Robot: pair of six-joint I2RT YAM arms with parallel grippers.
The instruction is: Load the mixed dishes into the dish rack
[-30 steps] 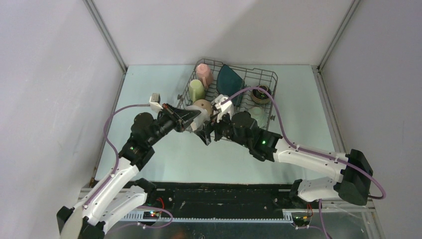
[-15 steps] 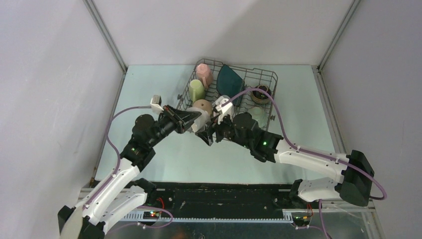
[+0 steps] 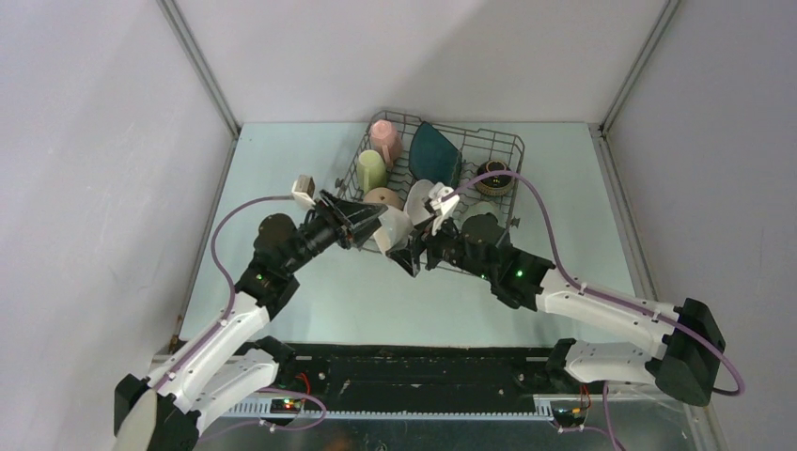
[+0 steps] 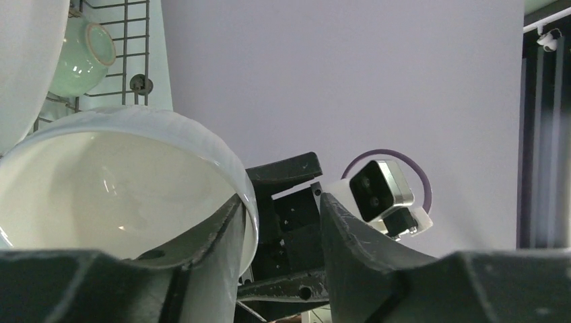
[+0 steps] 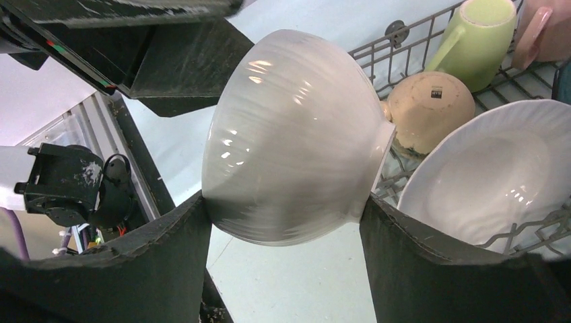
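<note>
one white bowl [image 5: 289, 134] just outside dish rack [image 3: 473, 155] rim

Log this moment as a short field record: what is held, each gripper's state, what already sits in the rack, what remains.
held item: white bowl, in the air near the front left corner of the dish rack
right gripper: shut on the white bowl, one finger on each side
left gripper: open, bowl rim beside one finger
in rack: pink mug, light-green mug, tan mug base up, teal square plate, white round plate, dark brown bowl, pale green bowl
left to load: white bowl
</note>
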